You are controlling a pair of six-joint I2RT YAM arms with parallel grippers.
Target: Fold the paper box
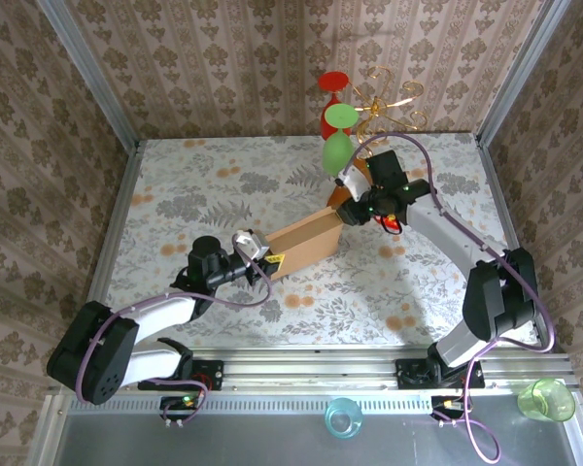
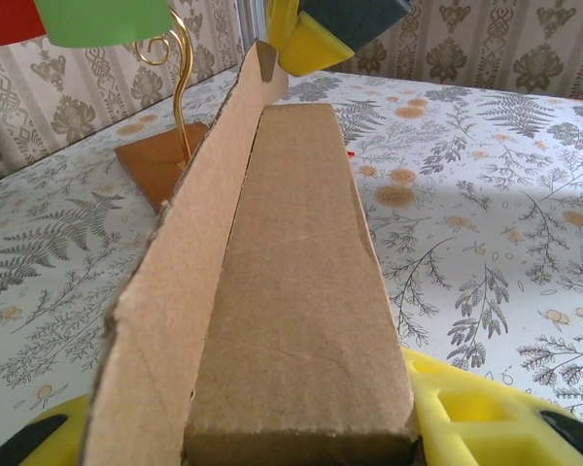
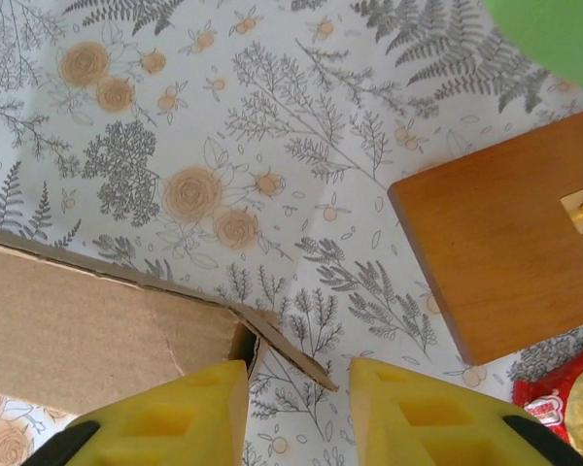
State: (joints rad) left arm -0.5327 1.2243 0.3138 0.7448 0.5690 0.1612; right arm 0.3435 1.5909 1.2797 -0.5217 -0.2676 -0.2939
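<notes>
The paper box (image 1: 301, 245) is a long, narrow, light-brown cardboard piece lying slantwise mid-table. My left gripper (image 1: 264, 262) is shut on its near end. In the left wrist view the box (image 2: 291, 291) runs away from me between the yellow fingers (image 2: 476, 417), with one side wall (image 2: 189, 262) standing up on the left. My right gripper (image 1: 355, 201) is at the far end. In the right wrist view this gripper (image 3: 296, 379) is open, and a small end flap (image 3: 287, 351) of the box (image 3: 78, 320) pokes into the gap, its tip near the right finger.
A wooden base (image 3: 505, 252) with a gold wire stand (image 1: 389, 109) holding red and green pieces (image 1: 337, 121) stands just beyond the box's far end. A red item (image 3: 554, 398) lies by the right gripper. A teal cup (image 1: 342, 417) and a green cup (image 1: 547, 400) sit on the front rail.
</notes>
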